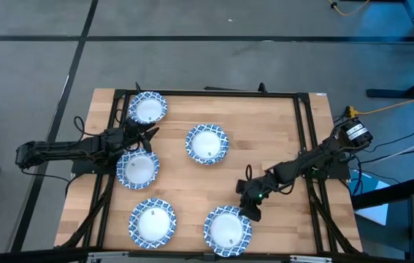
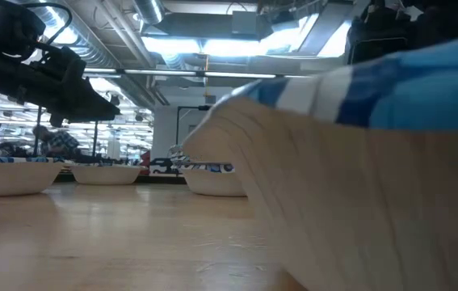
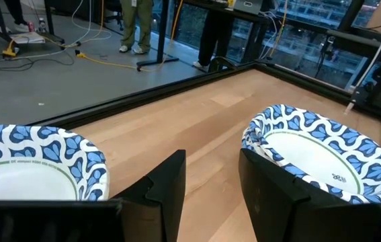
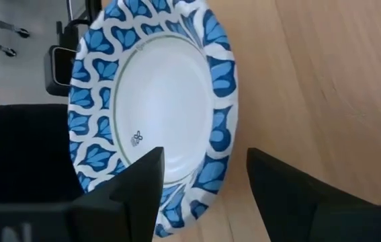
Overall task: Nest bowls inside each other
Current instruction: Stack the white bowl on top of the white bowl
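Note:
Five blue-and-white patterned bowls rest on their bases on the wooden table: far left [image 1: 148,108], centre [image 1: 207,143], mid left [image 1: 138,169], near left [image 1: 152,221] and near right [image 1: 228,229]. My left gripper [image 1: 150,134] is open and empty, hovering between the far-left bowl [image 3: 29,168] and the mid-left bowl [image 3: 318,154]. My right gripper [image 4: 203,158] is open at the near-right bowl's rim [image 4: 214,168]. One finger stands over the bowl's inside and the other outside it. The frames show no touch.
A black frame [image 1: 207,93] runs along the table's far edge and both sides. Cables and a yellow-labelled box [image 1: 354,131] sit off the right edge. Bare wood [image 1: 280,139] lies at the far right. The near-right bowl [image 2: 374,162] fills the right part of the low view.

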Controlling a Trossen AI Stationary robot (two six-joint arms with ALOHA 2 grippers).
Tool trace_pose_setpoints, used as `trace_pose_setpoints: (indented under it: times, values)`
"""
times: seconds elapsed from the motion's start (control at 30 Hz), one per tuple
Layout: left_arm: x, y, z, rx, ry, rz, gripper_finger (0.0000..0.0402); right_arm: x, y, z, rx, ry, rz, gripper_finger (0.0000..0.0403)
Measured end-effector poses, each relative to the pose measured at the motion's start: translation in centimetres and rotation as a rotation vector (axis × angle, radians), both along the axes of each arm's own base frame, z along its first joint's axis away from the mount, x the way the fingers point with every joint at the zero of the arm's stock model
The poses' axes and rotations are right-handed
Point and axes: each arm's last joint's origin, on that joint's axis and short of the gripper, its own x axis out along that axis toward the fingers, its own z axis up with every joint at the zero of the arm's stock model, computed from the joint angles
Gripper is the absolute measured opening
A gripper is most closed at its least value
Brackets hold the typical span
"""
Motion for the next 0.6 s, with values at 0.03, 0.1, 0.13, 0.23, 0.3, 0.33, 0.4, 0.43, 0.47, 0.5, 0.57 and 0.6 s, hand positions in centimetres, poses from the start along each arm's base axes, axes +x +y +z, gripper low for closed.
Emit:
trace_pose_setpoints:
  times: [0.03, 0.1, 0.13, 0.23, 0.3, 0.33, 0.4, 0.43, 0.47, 0.5, 0.57, 0.6]
  values:
    - [0.0, 0.0, -0.01, 0.0, 0.0, 0.0, 0.0133, 0.0, 0.0, -0.09, -0.002, 0.005, 0.0, 0.0213]
    - [0.0, 0.0, -0.01, 0.0, 0.0, 0.0, 0.0133, -0.09, -0.04, -0.27, -0.009, 0.023, -0.001, 0.0213]
    - [0.0, 0.0, 0.0, 0.0, 0.0, 0.0, 0.0133, -0.09, -0.04, -0.36, -0.009, 0.028, -0.002, 0.0213]
    - [0.0, 0.0, 0.01, 0.0, -0.001, 0.0, 0.0133, -0.1, 0.01, -0.43, 0.001, 0.036, 0.009, 0.0213]
    - [0.0, 0.0, -0.01, 0.0, 0.0, 0.0, 0.0133, -0.08, 0.02, -0.41, 0.003, 0.033, 0.009, 0.0212]
    - [0.0, 0.0, 0.0, 0.0, 0.0, 0.0, 0.0133, -0.08, 0.02, -0.41, 0.003, 0.034, 0.009, 0.0209]
    - [0.0, 0.0, 0.0, 0.0, 0.0, 0.0, 0.0133, -0.09, 0.03, -0.41, 0.006, 0.036, 0.012, 0.0197]
    - [0.0, 0.0, -0.01, 0.0, 0.0, 0.0, 0.0133, -0.1, 0.04, -0.41, 0.01, 0.038, 0.016, 0.0188]
    - [0.0, 0.0, 0.0, 0.0, 0.0, 0.0, 0.0133, -0.11, 0.04, -0.41, 0.012, 0.04, 0.018, 0.0177]
    - [0.0, 0.0, 0.0, 0.0, 0.0, 0.0, 0.0133, -0.11, 0.05, -0.4, 0.013, 0.039, 0.02, 0.0165]
    - [0.0, 0.0, 0.01, 0.0, -0.001, 0.0, 0.0133, -0.07, 0.08, -0.36, 0.016, 0.033, 0.02, 0.0142]
    - [0.0, 0.0, 0.0, 0.0, 0.0, 0.0, 0.0133, -0.07, 0.08, -0.36, 0.017, 0.034, 0.021, 0.013]
